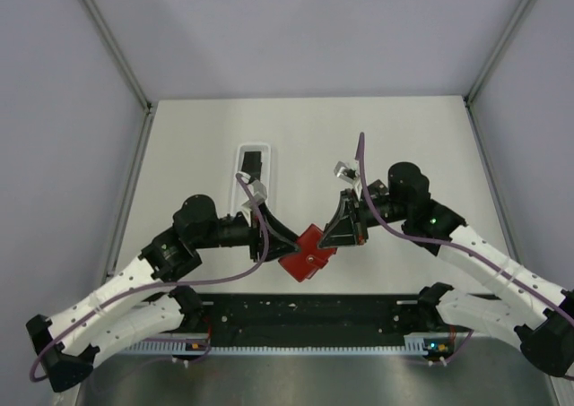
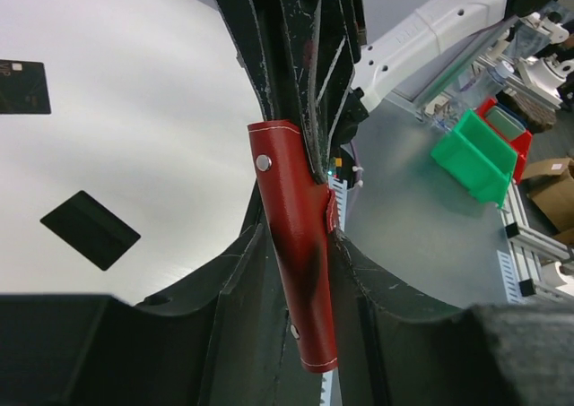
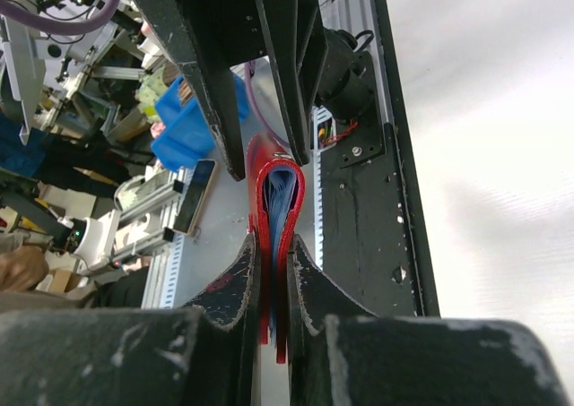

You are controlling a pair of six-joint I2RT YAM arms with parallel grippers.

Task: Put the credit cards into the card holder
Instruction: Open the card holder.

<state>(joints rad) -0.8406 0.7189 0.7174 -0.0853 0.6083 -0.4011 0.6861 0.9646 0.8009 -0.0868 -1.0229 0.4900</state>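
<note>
The right hand [image 3: 273, 272] clamps the red wallet [image 1: 308, 254] and the left hand is closing on it near the front edge of the worktop [image 1: 359, 137]. Only the left wrist view shows two black cards [image 2: 90, 229] [image 2: 22, 86] lying flat, and only the right wrist view shows the wallet's pale blue lining [image 3: 280, 186].

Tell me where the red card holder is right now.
Top view: the card holder is at centre front, between the left gripper and the right gripper, which clamps it.
</note>
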